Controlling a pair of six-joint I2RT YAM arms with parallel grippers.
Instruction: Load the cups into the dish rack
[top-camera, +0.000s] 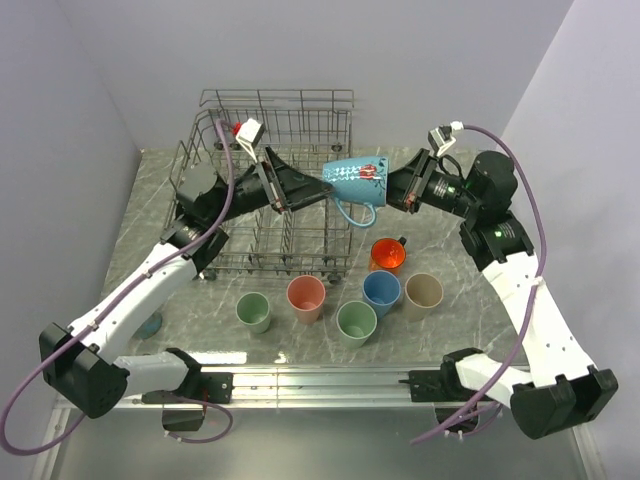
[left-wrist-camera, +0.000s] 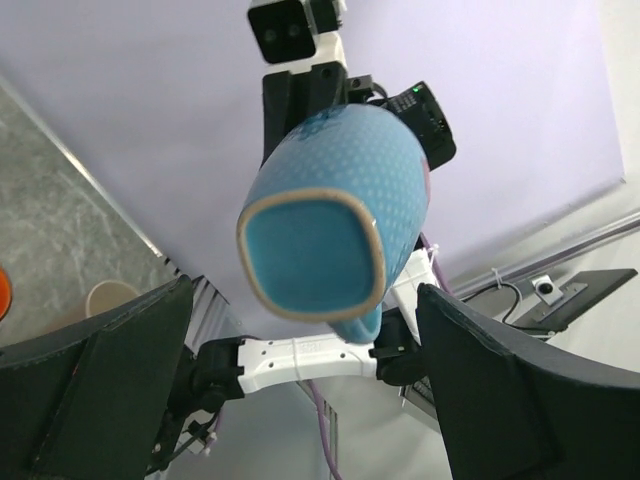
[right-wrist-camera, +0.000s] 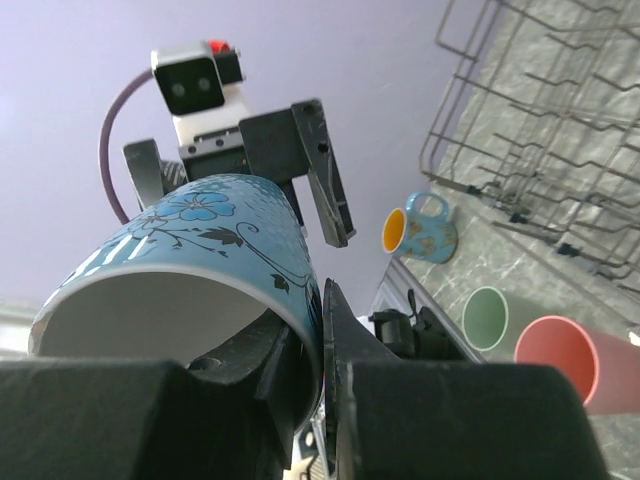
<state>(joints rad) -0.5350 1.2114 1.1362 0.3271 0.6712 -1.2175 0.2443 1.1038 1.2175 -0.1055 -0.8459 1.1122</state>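
A blue flowered mug (top-camera: 355, 178) hangs on its side in the air by the right edge of the grey wire dish rack (top-camera: 270, 180). My right gripper (right-wrist-camera: 322, 320) is shut on the mug's rim (right-wrist-camera: 180, 275), one finger inside and one outside. My left gripper (left-wrist-camera: 302, 290) is open, its fingers (left-wrist-camera: 100, 390) spread to either side of the mug's base (left-wrist-camera: 330, 220), which faces that camera without touching them. On the table in front of the rack stand an orange mug (top-camera: 387, 255), a blue cup (top-camera: 381, 291), a beige cup (top-camera: 423, 294), a pink cup (top-camera: 306, 297) and two green cups (top-camera: 254, 311) (top-camera: 356, 322).
A second blue mug with an orange inside (right-wrist-camera: 425, 232) stands upright at the near left, partly hidden under my left arm in the top view (top-camera: 150, 325). The rack has tall wire sides and upright tines. A metal rail (top-camera: 320, 380) runs along the near table edge.
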